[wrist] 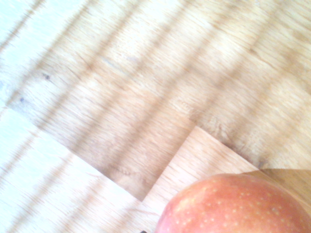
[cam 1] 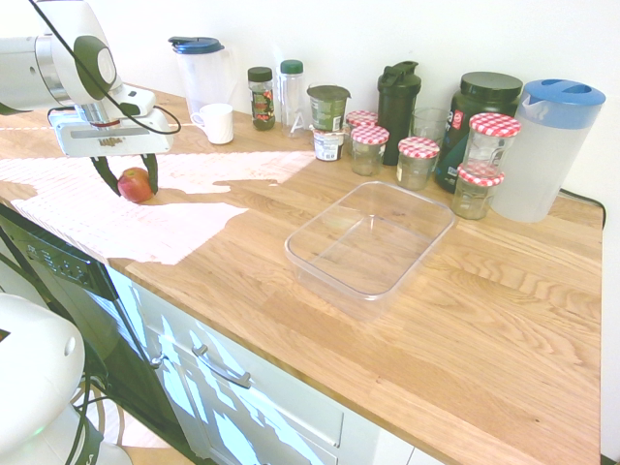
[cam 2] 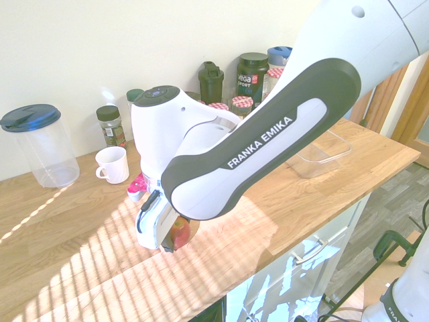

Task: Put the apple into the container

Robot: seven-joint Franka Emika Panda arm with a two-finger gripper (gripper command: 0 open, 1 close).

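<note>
End effector down around the apple, tub empty.
The end effector point(cam 1: 127, 176) straddles the small red apple point(cam 1: 135, 184) on the wooden surface point(cam 1: 504, 320) at left, fingers spread; the clear rectangular plastic container point(cam 1: 370, 236) at centre holds nothing.

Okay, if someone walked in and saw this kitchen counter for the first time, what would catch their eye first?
Probably the big white arm at the sunlit end of the wooden counter, its gripper lowered around the small red apple, one dark finger on each side. Next, the empty clear container near the counter's middle. Behind it, a cluster of red-checked-lid jars stands along the wall beside a tall blue-lidded jug.
</note>
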